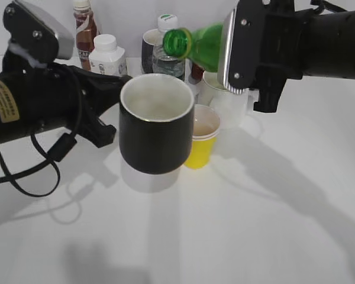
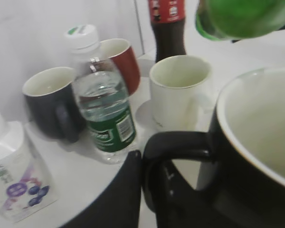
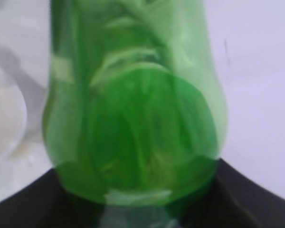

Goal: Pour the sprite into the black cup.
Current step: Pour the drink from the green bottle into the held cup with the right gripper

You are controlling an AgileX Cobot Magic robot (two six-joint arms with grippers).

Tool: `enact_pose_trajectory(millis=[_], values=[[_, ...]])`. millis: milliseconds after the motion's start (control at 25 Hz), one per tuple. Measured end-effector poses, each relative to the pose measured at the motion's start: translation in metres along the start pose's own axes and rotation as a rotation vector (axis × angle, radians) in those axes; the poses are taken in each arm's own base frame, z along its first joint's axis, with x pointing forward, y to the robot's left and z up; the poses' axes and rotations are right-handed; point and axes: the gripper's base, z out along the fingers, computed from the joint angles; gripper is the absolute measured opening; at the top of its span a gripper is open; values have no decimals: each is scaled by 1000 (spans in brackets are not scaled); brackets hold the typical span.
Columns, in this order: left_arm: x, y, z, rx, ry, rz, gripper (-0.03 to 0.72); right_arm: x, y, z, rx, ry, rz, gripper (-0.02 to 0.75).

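Note:
My left gripper point(image 1: 119, 94) is shut on the handle point(image 2: 178, 142) of the black cup point(image 1: 155, 127) and holds it in the air above the table, upright, its white inside showing. My right gripper point(image 1: 234, 47) is shut on the sprite point(image 1: 198, 47), a green translucent bottle tipped on its side, its open mouth pointing left just above the cup's far rim. The bottle's mouth shows at the top right of the left wrist view point(image 2: 237, 19). The bottle point(image 3: 133, 109) fills the right wrist view. No liquid stream is visible.
Behind the cup stand a yellow paper cup point(image 1: 202, 139), a white mug point(image 2: 180, 90), a clear water bottle with white cap point(image 2: 102, 104), a dark grey mug point(image 2: 52, 102), a dark red mug point(image 2: 123, 59), a cola bottle point(image 2: 167, 26) and a white milk bottle point(image 1: 106, 56).

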Motion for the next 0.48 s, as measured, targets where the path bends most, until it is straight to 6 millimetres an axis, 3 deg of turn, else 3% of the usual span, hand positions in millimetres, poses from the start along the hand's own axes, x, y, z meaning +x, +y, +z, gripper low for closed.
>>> enact_pose_trajectory(millis=[480], values=[[-1,-8,1,26,-3,7,46,-1,0,0,6,-5,-265,412]])
